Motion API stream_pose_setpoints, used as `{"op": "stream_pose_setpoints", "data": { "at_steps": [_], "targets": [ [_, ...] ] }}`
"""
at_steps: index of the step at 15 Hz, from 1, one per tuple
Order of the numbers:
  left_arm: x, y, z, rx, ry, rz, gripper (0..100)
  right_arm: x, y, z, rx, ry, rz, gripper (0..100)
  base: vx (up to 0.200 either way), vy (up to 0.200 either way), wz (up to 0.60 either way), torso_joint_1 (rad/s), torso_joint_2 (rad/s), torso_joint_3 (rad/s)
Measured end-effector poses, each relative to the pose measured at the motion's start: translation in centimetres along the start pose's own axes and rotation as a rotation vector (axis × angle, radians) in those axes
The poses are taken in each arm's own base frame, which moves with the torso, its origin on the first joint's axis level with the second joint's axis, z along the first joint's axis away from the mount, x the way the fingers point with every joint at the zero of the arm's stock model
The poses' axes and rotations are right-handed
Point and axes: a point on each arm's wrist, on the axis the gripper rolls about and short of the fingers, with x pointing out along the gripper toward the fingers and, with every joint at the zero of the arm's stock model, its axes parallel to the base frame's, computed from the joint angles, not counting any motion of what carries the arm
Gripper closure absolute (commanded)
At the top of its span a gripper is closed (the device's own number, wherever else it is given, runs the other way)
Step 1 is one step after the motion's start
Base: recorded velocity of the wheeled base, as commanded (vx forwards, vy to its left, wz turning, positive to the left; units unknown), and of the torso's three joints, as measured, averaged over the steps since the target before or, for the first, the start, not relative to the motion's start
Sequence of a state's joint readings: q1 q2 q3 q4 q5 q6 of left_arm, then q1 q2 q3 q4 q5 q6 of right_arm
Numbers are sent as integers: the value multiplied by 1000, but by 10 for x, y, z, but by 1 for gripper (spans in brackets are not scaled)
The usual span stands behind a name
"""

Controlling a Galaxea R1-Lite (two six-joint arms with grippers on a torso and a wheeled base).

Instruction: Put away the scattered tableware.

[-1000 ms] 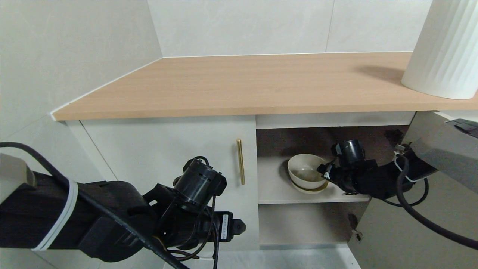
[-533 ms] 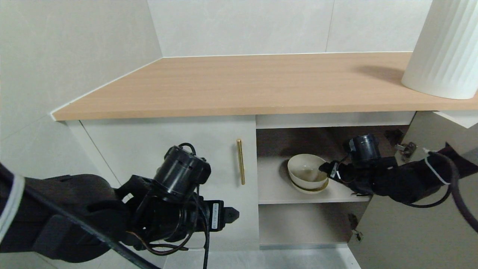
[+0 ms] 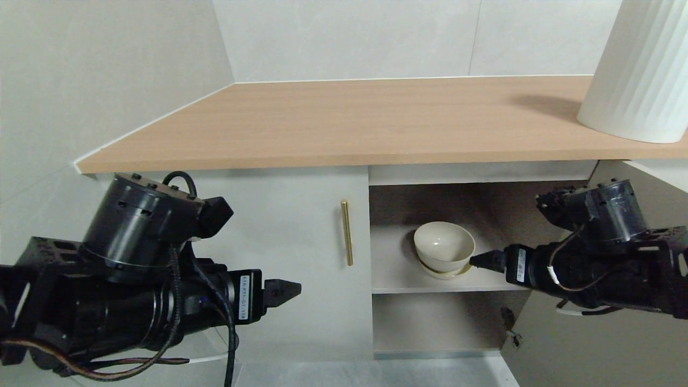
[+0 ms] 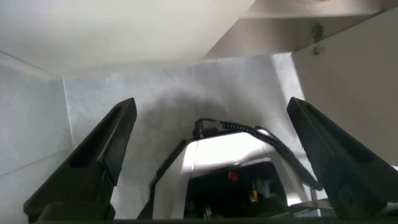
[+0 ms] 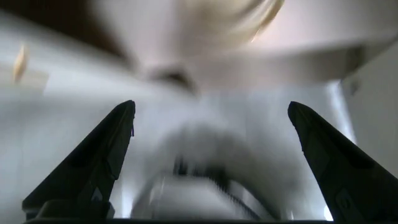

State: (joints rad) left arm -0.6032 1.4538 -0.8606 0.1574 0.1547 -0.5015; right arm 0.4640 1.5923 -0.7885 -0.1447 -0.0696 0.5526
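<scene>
**Right pincer (image 3: 482,260) open beside the shelved bowl (image 3: 444,246)**

Right pincer fingers stand wide apart and grip nothing, as the right wrist view makes plain. In the head view its tip lies at the bowl's 4 o'clock, just beside the plate (image 3: 447,273) under the bowl. Whether it touches either cannot be told. Bowl and plate sit stacked on the shelf (image 3: 392,271) of the cabinet (image 3: 478,173), at 4 o'clock from the view's centre. An open door (image 3: 591,338) hangs at the arm's 5 o'clock. Left pincer (image 3: 287,290), at 8 o'clock in the view, is also spread wide and empty, in front of the closed door (image 3: 242,215), at 7 o'clock from its handle (image 3: 346,232).

The bowl looks stowed. The main hazard, judging from how close the tip is, is a sideways or forward drift toward 9 o'clock. That could nudge the bowl off the plate or slide both along the shelf. A careless pull-out might also catch the arm on the open door.
</scene>
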Motion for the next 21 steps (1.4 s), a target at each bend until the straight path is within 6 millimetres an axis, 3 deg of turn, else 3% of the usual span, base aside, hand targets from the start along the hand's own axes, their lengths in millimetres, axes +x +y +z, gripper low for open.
{"op": "stream_pose_setpoints", "data": {
  "at_steps": [2, 5, 19, 21],
  "targets": [
    [-9, 1, 0, 16, -24, -13, 0, -19, 3, -6, -44, 34, 31, 0, 0, 0, 0, 0, 0, 0],
    [-8, 2, 0, 18, -23, -11, 0, -30, 4, -5, -70, 14, 50, 0, -200, 0, 0, 2, 2, 2],
    [10, 0, -6, 31, 38, 16, 0, -30, 2, -10, -110, 37, 35, 0, -200, 0, 0, 1, 3, 3],
    [10, 0, -6, 32, 38, 17, 0, -29, 2, -10, -114, 41, 34, 0, 0, 0, 0, 0, 0, 0]
  ]
}}
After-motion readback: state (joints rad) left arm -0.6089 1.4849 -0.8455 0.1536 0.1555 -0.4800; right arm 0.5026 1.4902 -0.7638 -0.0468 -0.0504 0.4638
